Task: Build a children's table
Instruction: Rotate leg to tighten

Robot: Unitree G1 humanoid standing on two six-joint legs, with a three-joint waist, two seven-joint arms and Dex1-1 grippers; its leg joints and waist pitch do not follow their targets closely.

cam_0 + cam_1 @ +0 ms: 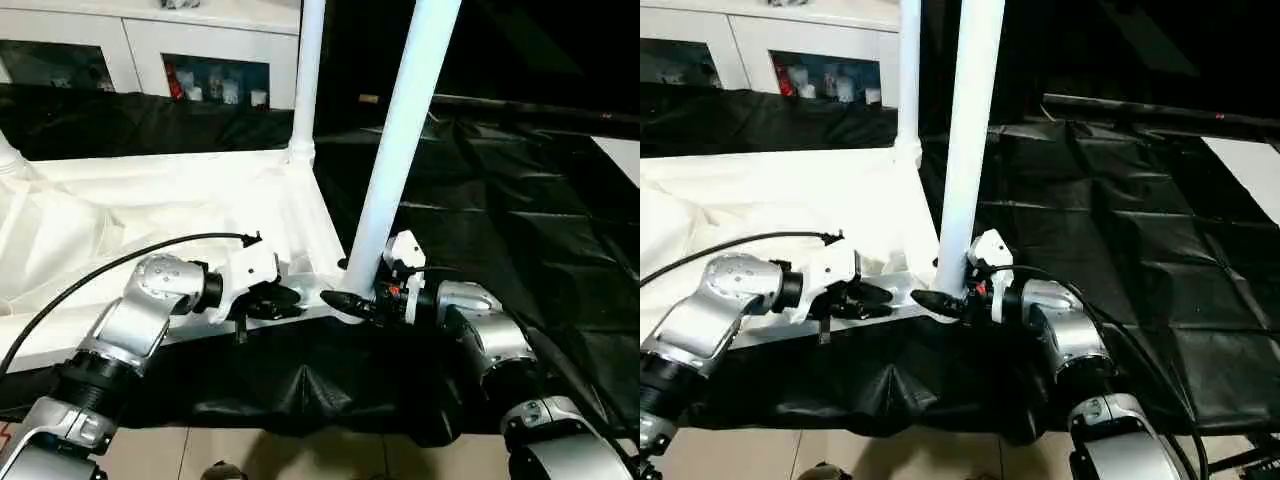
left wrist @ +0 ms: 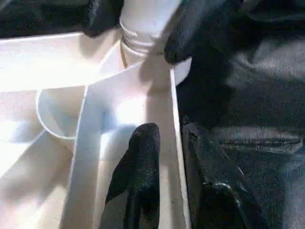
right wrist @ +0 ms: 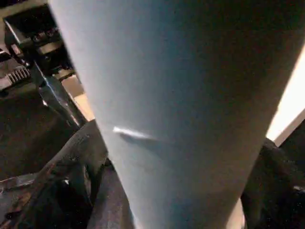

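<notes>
Gripping near leg (image 1: 400, 140) at base, right claw (image 1: 362, 303) closed round it where it enters corner socket of tabletop (image 1: 150, 215). Leg's long axis upright, slightly tilted. Left claw (image 1: 272, 301) narrow, straddling tabletop rim beside socket, holding nothing. Far leg (image 1: 307, 75) already seated beyond.

Head stereo pair looks forward and down over both silver forearms; both eyes share the upturned table top (image 1: 150, 215), the near leg (image 1: 400, 140), the far leg (image 1: 306, 75), the black sheet (image 1: 500, 240) and the white cabinet (image 1: 200, 50) at the back. Right eye sits slightly aside, so the legs fall further left in its view. Left wrist camera is very close, looking along its own fingers (image 2: 138, 176) straddling the table top's edge wall, toward the corner socket (image 2: 143, 43). Right wrist camera is closer yet, right against the near leg, with the left gripper (image 3: 33, 62) behind.
</notes>
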